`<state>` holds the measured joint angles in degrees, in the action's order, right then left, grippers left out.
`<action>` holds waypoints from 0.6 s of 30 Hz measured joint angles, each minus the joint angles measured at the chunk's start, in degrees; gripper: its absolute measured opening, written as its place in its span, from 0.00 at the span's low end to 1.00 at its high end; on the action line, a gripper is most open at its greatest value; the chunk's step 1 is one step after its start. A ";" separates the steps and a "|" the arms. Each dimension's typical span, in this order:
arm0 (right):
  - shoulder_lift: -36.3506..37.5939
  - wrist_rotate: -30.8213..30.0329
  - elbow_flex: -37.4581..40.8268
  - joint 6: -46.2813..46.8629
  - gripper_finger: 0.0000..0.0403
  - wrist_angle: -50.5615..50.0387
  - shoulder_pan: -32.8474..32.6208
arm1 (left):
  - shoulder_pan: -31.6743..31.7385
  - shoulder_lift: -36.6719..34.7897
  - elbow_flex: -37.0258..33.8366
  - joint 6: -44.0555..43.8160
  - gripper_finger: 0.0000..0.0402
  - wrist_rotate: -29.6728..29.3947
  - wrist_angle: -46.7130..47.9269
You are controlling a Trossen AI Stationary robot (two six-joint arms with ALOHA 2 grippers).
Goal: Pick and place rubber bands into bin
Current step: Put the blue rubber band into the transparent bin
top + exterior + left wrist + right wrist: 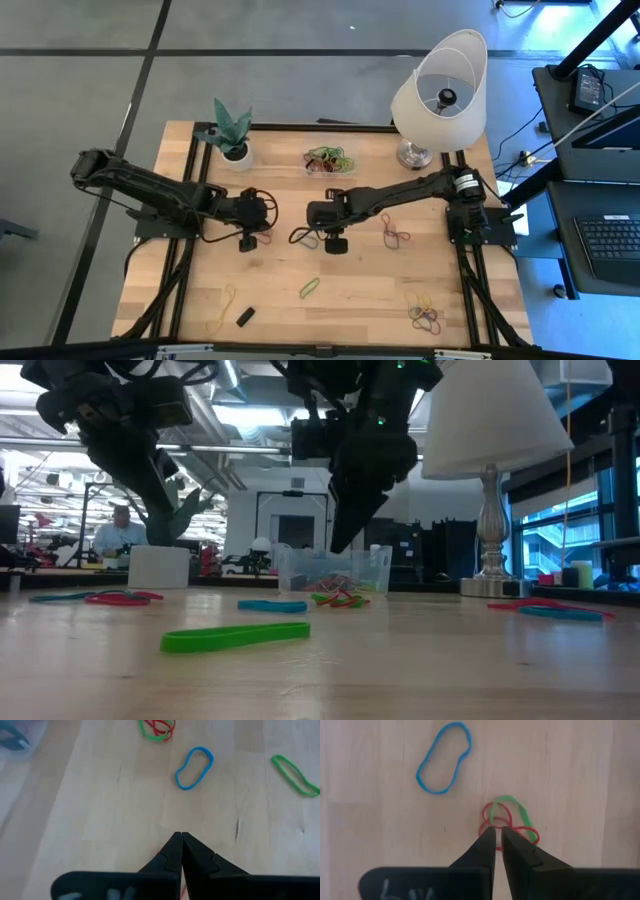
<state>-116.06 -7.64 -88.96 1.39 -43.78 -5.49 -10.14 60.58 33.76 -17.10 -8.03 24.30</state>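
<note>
Rubber bands lie scattered on the wooden table: a blue loop (442, 759), a red and green cluster (509, 822), a green loop (310, 288), a yellow one (222, 300) and a mixed cluster (425, 315). The clear bin (312, 168) stands at the far middle and holds several bands. My right gripper (498, 834) hangs above the red and green cluster, clear of the table, its fingers a narrow gap apart with nothing between them. My left gripper (181, 837) is shut and empty left of the blue loop (194, 767). A red band (263, 238) lies beside it.
A white lamp (440, 95) stands at the far right, a potted plant (233, 135) at the far left. A small black block (244, 316) lies near the front edge. Red and blue bands (395, 232) lie right of my right gripper.
</note>
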 joint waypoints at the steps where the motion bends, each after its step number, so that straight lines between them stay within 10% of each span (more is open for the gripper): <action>1: -0.19 0.01 0.09 -0.40 0.09 0.01 0.11 | 0.29 -0.22 0.00 0.90 0.01 0.02 0.02; 18: -0.67 4.65 0.19 7.23 0.30 6.51 2.59 | 3.31 -0.15 0.00 8.68 0.01 0.58 -0.06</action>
<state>-116.73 -3.00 -88.77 8.62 -37.27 -2.90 -6.83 60.42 33.76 -8.42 -7.45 24.24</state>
